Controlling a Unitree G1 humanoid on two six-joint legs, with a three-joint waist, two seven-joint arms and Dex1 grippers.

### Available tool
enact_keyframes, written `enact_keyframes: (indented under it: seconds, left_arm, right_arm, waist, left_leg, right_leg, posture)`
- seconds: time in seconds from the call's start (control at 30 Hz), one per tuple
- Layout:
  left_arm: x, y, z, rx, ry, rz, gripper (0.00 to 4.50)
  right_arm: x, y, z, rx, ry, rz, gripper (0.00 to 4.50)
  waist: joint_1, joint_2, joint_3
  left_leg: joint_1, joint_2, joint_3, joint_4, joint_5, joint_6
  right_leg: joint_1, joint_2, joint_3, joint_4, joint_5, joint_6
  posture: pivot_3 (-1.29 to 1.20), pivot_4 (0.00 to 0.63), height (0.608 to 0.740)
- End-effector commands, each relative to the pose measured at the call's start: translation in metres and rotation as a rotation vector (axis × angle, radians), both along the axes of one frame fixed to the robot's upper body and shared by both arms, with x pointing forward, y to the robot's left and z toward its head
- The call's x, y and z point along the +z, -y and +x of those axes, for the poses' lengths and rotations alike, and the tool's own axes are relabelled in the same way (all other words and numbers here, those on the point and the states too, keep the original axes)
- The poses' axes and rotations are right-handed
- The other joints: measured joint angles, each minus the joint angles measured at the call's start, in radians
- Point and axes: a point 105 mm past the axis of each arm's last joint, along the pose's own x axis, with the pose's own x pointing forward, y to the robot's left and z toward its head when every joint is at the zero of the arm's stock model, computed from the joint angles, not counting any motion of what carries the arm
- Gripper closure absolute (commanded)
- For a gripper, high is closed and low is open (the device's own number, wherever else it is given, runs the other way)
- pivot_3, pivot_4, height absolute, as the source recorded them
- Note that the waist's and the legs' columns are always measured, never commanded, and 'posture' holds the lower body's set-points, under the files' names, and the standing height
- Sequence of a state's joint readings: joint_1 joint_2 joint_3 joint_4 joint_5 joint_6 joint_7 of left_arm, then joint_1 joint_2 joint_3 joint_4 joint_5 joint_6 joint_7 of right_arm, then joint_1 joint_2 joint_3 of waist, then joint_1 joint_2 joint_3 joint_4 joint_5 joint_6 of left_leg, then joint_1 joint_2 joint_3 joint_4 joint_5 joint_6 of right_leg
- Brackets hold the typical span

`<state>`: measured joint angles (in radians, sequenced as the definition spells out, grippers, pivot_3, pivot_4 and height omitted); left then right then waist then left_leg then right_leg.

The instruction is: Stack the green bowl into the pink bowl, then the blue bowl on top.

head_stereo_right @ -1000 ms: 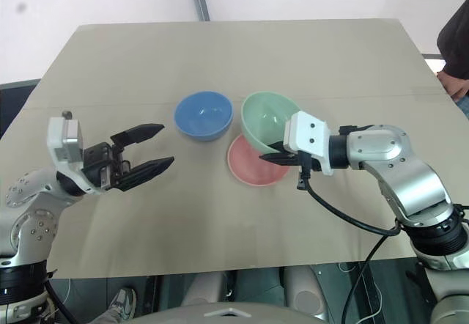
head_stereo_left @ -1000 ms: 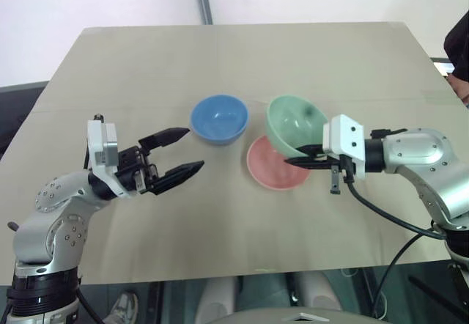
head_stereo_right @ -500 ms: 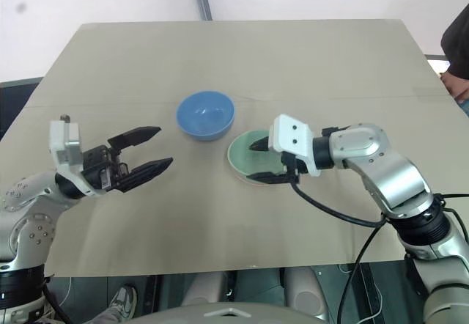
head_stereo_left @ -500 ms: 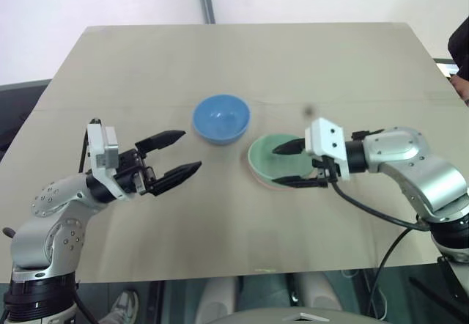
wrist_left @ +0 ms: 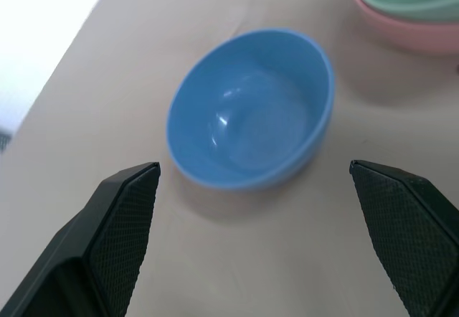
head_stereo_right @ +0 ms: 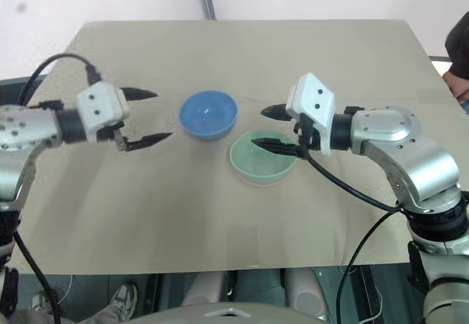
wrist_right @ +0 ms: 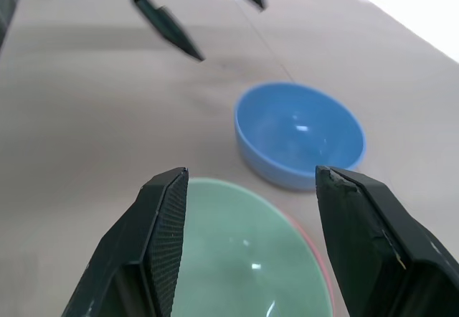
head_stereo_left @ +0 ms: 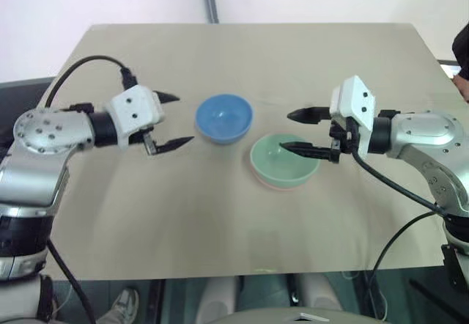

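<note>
The green bowl (head_stereo_left: pixel 284 159) sits nested inside the pink bowl (wrist_left: pixel 401 34), whose rim shows only as a thin edge beneath it, right of centre on the worktop (head_stereo_left: pixel 242 53). Step 1 of 2 appears complete. The blue bowl (head_stereo_left: pixel 223 118) stands upright alone just to the left and slightly farther, apart from the stack; placing it on top remains. The right gripper (head_stereo_left: pixel 299 131) hovers at the green bowl's right rim, jaws apart, holding nothing. The left gripper (head_stereo_left: pixel 173 120) is near the blue bowl's left side, jaws wide open, empty.
</note>
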<state>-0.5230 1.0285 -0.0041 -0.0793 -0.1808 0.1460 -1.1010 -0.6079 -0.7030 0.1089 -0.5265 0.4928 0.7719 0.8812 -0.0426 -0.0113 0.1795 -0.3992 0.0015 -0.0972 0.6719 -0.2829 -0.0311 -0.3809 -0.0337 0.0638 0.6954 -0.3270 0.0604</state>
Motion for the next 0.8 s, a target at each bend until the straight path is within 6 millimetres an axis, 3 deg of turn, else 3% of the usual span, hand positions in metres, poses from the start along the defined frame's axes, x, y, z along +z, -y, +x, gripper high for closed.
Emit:
enact_keyframes:
  seconds: [0.03, 0.23, 0.3, 0.4, 0.53, 0.63, 0.8]
  left_arm:
    - [-0.009, 0.008, 0.008, -0.115, -0.003, 0.169, 0.00]
    - [-0.027, 0.015, 0.021, -0.221, -0.021, 0.314, 0.00]
    - [-0.038, 0.014, 0.026, -0.240, -0.021, 0.379, 0.51]
    - [-0.046, 0.017, 0.031, -0.270, -0.011, 0.412, 0.83]
    - [-0.046, 0.020, 0.034, -0.293, 0.012, 0.415, 2.38]
    - [-0.042, 0.020, 0.035, -0.302, 0.037, 0.404, 3.80]
    - [-0.033, 0.021, 0.033, -0.302, 0.045, 0.363, 3.80]
  right_arm:
    - [0.007, 0.003, -0.002, -0.013, 0.078, 0.006, 1.42]
    - [0.002, 0.009, -0.002, -0.049, 0.090, 0.005, 1.42]
    - [0.001, 0.013, -0.002, -0.069, 0.092, 0.006, 1.38]
    - [0.000, 0.016, -0.002, -0.091, 0.094, 0.010, 1.38]
    - [0.000, 0.020, -0.001, -0.115, 0.099, 0.010, 1.38]
    - [0.000, 0.023, 0.001, -0.130, 0.104, 0.010, 1.38]
    - [0.002, 0.025, 0.004, -0.139, 0.116, 0.011, 1.38]
  waist:
    - [-0.006, 0.000, 0.000]
    - [-0.017, 0.000, 0.000]
    - [-0.018, 0.000, 0.000]
    - [-0.018, 0.000, 0.000]
    - [-0.018, 0.000, 0.000]
    - [-0.019, 0.000, 0.000]
    - [-0.022, 0.000, 0.000]
  left_leg:
    - [0.000, 0.000, 0.000, 0.000, 0.000, 0.000]
    - [0.000, 0.001, 0.001, 0.000, 0.000, 0.000]
    - [0.000, 0.001, 0.001, 0.001, 0.000, 0.001]
    - [0.000, 0.001, 0.001, 0.001, 0.000, 0.001]
    - [-0.001, 0.001, 0.000, 0.003, 0.000, 0.001]
    - [-0.001, 0.001, 0.000, 0.003, 0.000, 0.001]
    - [-0.001, 0.001, -0.001, 0.003, 0.000, 0.001]
  right_leg:
    - [0.000, 0.000, 0.000, 0.000, 0.000, 0.000]
    - [-0.001, 0.001, 0.001, 0.000, 0.000, 0.000]
    - [-0.001, 0.001, 0.002, 0.001, 0.000, 0.000]
    - [-0.001, 0.001, 0.001, 0.001, 0.000, 0.000]
    - [-0.001, 0.001, 0.001, 0.001, 0.000, 0.000]
    - [-0.001, 0.001, 0.001, 0.002, 0.000, 0.000]
    - [-0.001, 0.001, 0.001, 0.002, 0.000, 0.000]
  posture:
    - [0.00, 0.150, 0.740]
    - [0.00, 0.150, 0.740]
    - [0.00, 0.150, 0.740]
    - [0.00, 0.150, 0.740]
    - [0.00, 0.150, 0.740]
    - [0.00, 0.150, 0.740]
    - [0.00, 0.150, 0.740]
